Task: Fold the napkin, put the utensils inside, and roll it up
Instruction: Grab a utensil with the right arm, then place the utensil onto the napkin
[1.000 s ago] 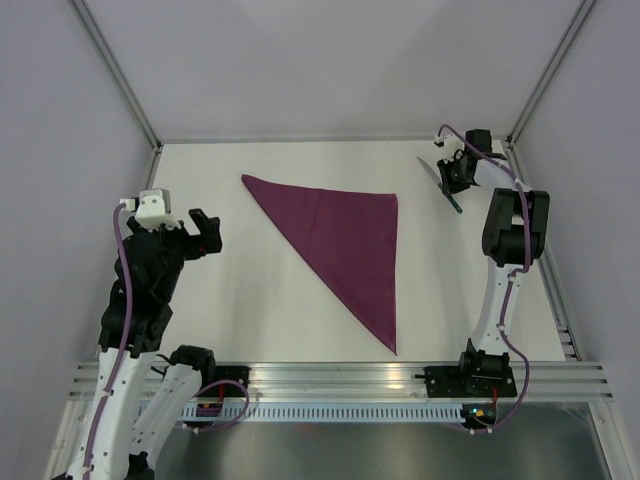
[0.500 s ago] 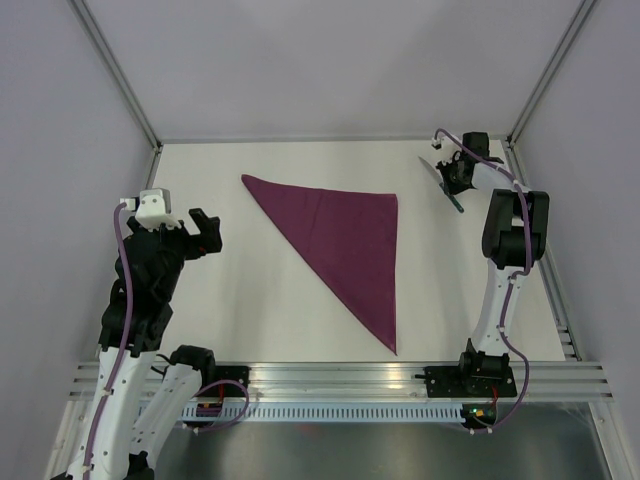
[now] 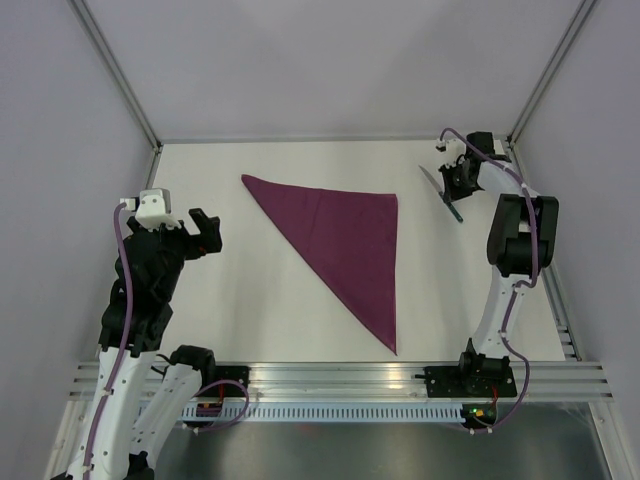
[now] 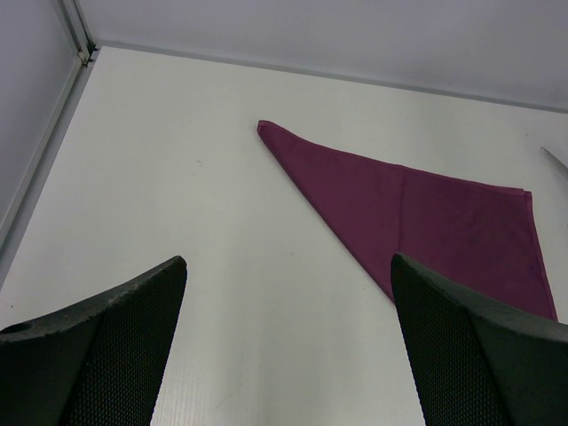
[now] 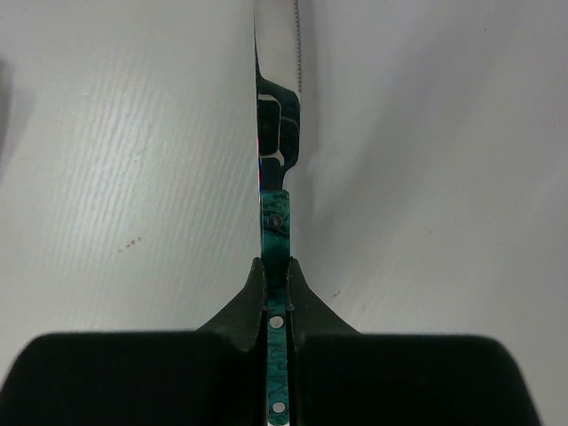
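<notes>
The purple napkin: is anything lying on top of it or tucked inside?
Nothing lies on top of the napkin; its folded triangle is bare. Anything between its layers would be hidden. The knife is in the right claw, off the cloth.

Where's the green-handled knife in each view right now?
Top external: knife at far right, just right of the napkin's far corner.
Left wrist: only a silvery sliver at the right edge, likely its blade.
Right wrist: centre, handle clamped in the right gripper.
Shared landmark: the white table.
</notes>
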Tool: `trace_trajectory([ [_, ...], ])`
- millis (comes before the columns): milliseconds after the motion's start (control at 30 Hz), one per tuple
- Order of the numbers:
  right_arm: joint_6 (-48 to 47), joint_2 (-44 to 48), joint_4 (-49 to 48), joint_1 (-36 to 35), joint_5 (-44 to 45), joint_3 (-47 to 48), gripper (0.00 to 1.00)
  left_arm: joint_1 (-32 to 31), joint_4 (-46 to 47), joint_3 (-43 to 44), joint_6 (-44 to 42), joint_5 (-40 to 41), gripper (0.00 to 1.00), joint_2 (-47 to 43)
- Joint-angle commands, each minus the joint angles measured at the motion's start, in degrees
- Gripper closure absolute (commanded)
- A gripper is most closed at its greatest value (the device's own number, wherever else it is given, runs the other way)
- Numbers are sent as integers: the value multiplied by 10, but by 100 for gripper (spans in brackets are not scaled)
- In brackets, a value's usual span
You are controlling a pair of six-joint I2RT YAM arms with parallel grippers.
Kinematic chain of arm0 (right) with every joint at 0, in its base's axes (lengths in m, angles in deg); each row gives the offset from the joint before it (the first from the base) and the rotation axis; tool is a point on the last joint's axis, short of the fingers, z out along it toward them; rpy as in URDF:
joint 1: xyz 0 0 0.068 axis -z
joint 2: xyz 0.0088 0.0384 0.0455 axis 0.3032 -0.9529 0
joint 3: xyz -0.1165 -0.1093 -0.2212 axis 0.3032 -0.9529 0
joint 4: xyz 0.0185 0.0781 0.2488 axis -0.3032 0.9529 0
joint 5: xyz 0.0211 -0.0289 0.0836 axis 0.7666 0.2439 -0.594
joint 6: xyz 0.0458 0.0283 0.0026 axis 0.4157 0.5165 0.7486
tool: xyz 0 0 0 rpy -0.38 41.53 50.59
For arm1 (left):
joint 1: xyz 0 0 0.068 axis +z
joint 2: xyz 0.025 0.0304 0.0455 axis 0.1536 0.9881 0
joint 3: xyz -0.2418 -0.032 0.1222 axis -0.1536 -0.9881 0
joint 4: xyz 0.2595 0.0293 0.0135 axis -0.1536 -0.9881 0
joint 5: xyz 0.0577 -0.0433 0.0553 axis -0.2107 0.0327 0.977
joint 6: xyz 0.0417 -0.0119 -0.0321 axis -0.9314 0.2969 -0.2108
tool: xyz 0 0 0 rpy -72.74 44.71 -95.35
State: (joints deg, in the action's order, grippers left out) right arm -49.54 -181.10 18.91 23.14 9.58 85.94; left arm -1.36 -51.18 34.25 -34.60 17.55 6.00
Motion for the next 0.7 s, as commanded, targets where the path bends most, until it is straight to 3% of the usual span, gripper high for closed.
trace_trajectory([
  [0,49,76,27,-5,-24,-4,100,2,10,3,-23,5,0,-3],
  [333,126,216,8,-51,-48,-98,100,3,11,3,-22,3,0,-2],
  [667,252,278,-62,-232,27,-168,100,3,10,2,-22,4,0,0],
])
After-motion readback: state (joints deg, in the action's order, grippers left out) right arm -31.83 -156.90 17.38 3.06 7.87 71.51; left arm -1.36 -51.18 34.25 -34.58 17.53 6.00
